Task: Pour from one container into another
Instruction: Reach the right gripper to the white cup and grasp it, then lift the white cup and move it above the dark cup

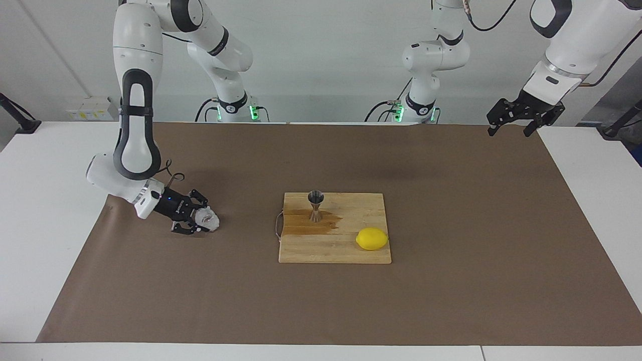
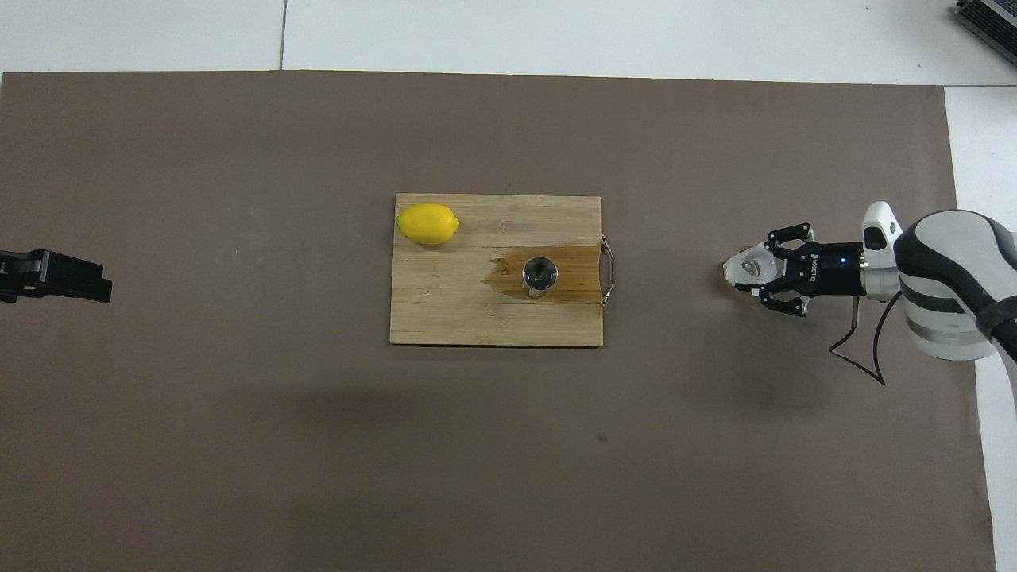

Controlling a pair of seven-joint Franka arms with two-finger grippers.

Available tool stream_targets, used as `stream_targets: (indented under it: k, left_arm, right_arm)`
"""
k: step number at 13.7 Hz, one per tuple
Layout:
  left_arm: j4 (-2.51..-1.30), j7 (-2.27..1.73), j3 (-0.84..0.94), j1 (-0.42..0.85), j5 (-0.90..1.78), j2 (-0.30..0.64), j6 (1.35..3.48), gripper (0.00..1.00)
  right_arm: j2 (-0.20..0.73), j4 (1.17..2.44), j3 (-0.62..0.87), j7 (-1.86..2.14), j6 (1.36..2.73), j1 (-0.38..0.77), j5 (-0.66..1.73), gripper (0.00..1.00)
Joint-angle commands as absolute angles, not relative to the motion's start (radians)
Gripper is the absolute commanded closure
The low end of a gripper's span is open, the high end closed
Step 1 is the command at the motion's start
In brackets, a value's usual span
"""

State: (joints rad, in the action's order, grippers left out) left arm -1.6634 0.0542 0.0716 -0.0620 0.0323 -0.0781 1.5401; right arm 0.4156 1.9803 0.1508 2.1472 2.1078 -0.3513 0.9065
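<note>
Brown mat, jigger upright

The small hourglass-shaped steel jigger is gleaming glossily on the pale wooden cutting board, whose grain is showing a darker wet-looking stain. The matt brown paper sheet is covering the bench, and the tiny whitish translucent cup is looking bumpy and frosted.

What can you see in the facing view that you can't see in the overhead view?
Only the facing view shows the upper parts of both arms, and the jigger's hourglass side. Only the overhead view looks down into the jigger's mouth. Both show the right gripper around the frosted cup on the brown mat, the left gripper waiting, and the lemon and wet stain on the cutting board.
</note>
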Motion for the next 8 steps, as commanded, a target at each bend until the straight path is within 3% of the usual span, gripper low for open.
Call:
stream_targets:
  k: [1,3,8]
  left_arm:
    - [-1.689,0.066,0.084,-0.081,0.038,-0.106,1.532,0.00]
    - [-1.689,0.066,0.084,-0.081,0.038,-0.106,1.532,0.00]
    - [-1.690,0.066,0.084,-0.081,0.038,-0.106,1.532,0.00]
  right_arm:
    - [0.405,1.935,0.219,2.062,2.109,-0.356,0.924,0.57]
    - [0.391,1.908,0.282,1.972,2.123,-0.353,0.919,0.57]
    - [0.318,1.818,0.288,1.584,2.169,-0.158,0.697,0.57]
